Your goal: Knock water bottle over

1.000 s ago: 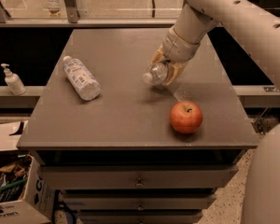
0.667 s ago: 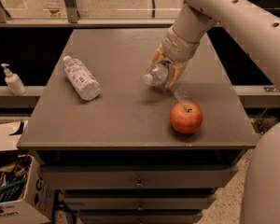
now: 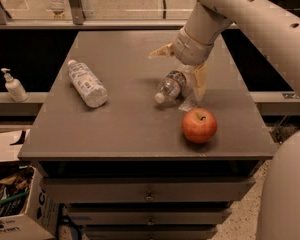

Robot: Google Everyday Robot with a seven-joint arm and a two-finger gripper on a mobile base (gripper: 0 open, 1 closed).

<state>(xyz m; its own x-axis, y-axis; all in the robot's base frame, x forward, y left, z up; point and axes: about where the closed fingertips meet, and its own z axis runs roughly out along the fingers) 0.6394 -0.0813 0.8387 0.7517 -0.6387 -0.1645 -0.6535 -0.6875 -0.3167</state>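
Note:
The water bottle (image 3: 170,86) is slim and clear with a white cap. It lies on its side on the grey table (image 3: 125,124), right of centre, with the cap pointing to the front left. My gripper (image 3: 182,67) is right above its far end and is open. One finger (image 3: 161,50) sticks out to the left and the other finger (image 3: 200,82) hangs down on the bottle's right side. Nothing is held.
A fatter bottle with a white label (image 3: 87,83) lies on the left of the table. A red apple (image 3: 199,125) sits at the front right, close to the water bottle. A small white pump bottle (image 3: 13,85) stands on a ledge to the left.
The gripper's fingers have spread apart and let go of the water bottle. The bottle now lies on the table, slightly lower and nearer the front.

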